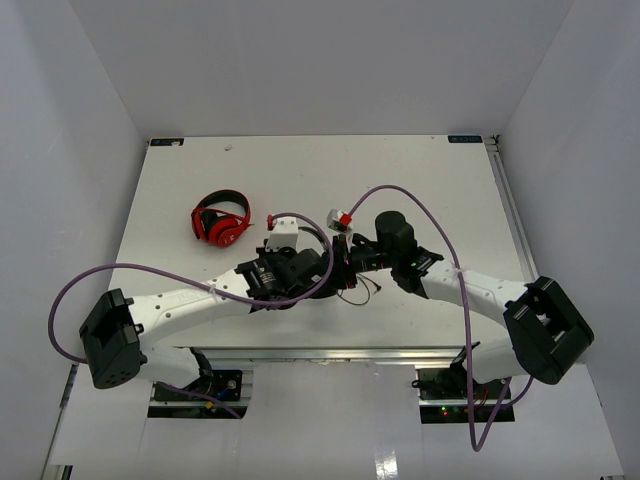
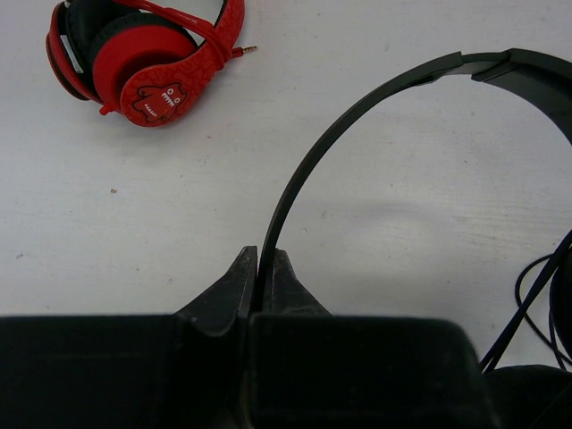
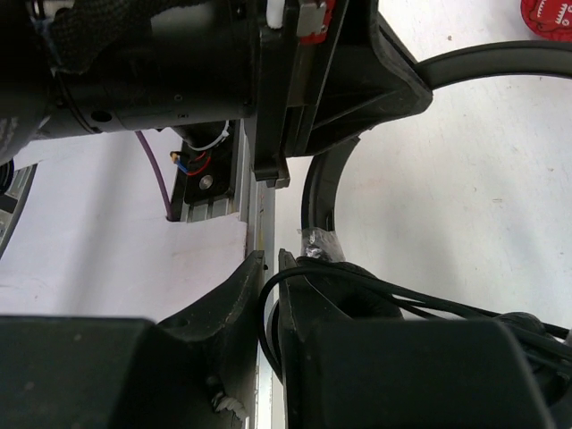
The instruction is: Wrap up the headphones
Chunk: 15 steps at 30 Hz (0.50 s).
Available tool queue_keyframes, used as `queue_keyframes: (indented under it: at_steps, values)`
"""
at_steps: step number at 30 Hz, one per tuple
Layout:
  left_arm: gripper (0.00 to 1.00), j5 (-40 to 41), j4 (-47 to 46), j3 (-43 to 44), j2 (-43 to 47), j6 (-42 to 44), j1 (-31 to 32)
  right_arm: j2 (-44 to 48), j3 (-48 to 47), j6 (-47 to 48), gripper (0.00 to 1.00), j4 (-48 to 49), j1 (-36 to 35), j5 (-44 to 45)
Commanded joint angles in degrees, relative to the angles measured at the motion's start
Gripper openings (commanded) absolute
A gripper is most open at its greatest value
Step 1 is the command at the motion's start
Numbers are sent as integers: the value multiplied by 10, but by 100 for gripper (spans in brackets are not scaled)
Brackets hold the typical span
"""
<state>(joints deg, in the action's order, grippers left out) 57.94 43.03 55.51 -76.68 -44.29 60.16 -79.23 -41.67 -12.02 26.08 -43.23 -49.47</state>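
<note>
Left wrist: left gripper (image 2: 257, 273) clamped on thin band of headphones (image 2: 357, 103). Band looks light and springy; keep your hold there as anchor.

Right wrist: right gripper (image 3: 271, 268) jaws nearly together, cable (image 3: 420, 308) looped between them. Pinched or loose, cannot tell. Cable likely limp and slippery, so take it close to band.

Top: headphones at middle of table (image 1: 440, 180), between both grippers. Red headphones (image 1: 221, 220) well apart, ignore them.

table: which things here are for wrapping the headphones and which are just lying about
For the job:
black headphones, headband pinched in the left gripper
their cable, running between the fingers of the right gripper

Lying about:
red-and-black headphones, on the table, touched by neither arm
</note>
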Motion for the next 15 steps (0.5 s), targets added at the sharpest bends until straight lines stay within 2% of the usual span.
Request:
queue_keyframes:
  at_steps: [1,9,15]
  values:
    - [0,8,0,41,25,-26,-7,17,15,-22,18,68,-11,-26]
    - [0,13,23,59,13,-61,-7,0,20,-51,18,126,-42,-42]
    - [0,15,38,72,16,-89,-7,1,31,-49,17,126,-58,20]
